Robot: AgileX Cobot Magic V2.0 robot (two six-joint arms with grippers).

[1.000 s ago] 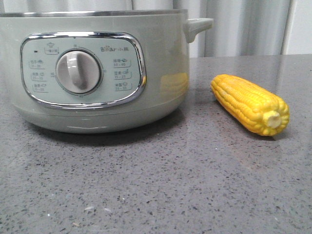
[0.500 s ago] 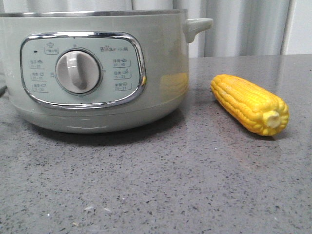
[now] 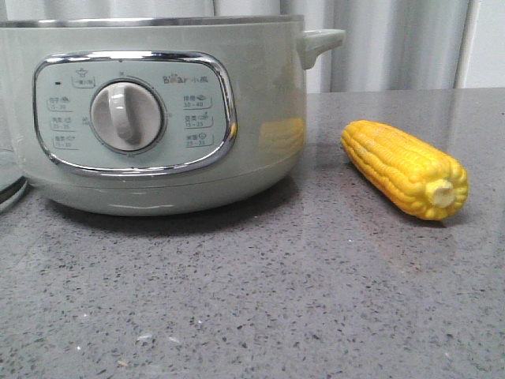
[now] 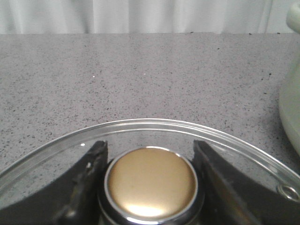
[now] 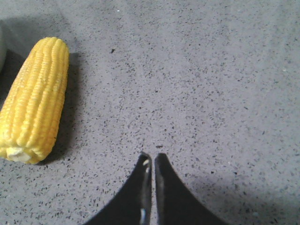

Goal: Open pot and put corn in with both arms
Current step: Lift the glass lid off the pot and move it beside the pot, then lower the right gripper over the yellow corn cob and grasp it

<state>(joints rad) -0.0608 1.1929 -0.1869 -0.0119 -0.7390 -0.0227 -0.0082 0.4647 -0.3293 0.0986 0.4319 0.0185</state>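
The pot [image 3: 158, 110] stands on the grey counter with no lid on it, its steel rim bare; its side also shows in the left wrist view [image 4: 291, 112]. My left gripper [image 4: 150, 146] is shut on the gold knob [image 4: 151, 182] of a glass lid [image 4: 154, 125], held low over the counter to the left of the pot. The lid's edge shows at the front view's left border [image 3: 8, 193]. The corn [image 3: 402, 167] lies on the counter right of the pot. My right gripper [image 5: 152, 157] is shut and empty above the counter, beside the corn [image 5: 35, 98], apart from it.
A grey speckled counter [image 3: 260, 300] runs to a pale curtain [image 3: 394, 39] at the back. The pot's small side handle [image 3: 319, 39] sticks out toward the corn. Neither arm shows in the front view.
The glass lid's edge has come into the front view at the lower left, beside the pot. The pot and the corn have not moved.
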